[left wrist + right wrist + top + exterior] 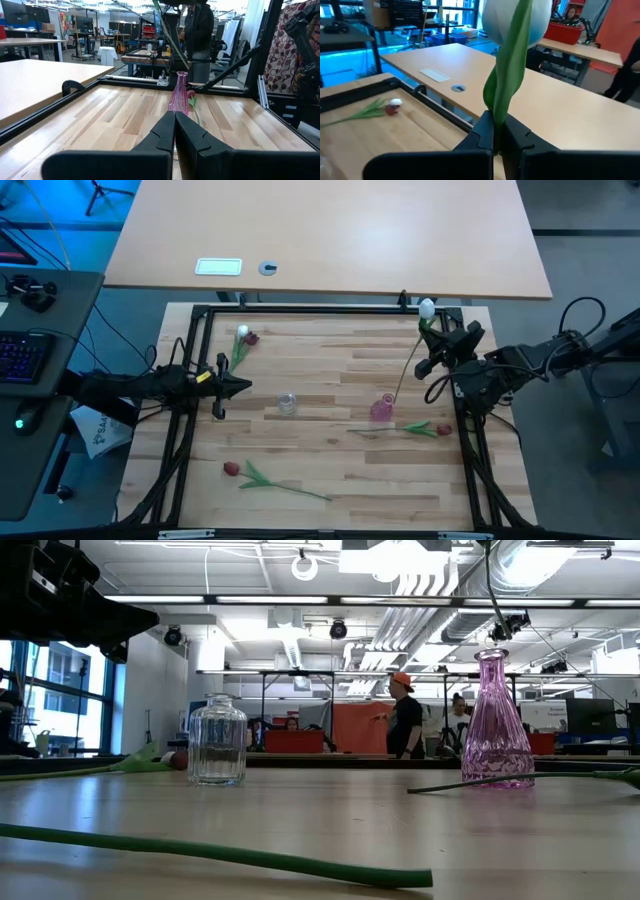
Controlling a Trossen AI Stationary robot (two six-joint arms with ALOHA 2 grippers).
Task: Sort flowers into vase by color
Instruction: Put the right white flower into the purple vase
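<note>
1. The wooden table point(330, 385) is holding two vases, the pink vase point(382, 409) on the right and the clear jar point(287, 403) near the middle.
2. The right gripper point(432, 350) is pinching the white tulip point(427, 308) on its stem, behind the pink vase.
3. That stem is slanting down with its lower end reaching the pink vase's mouth, so it looks like a straight drop in.
4. The left gripper point(240, 387) is waiting with its fingers pressed together, beside the jar.
5. Other flowers are lying flat: a red tulip point(232, 468) at the front, another point(441, 429) near the pink vase.
</note>
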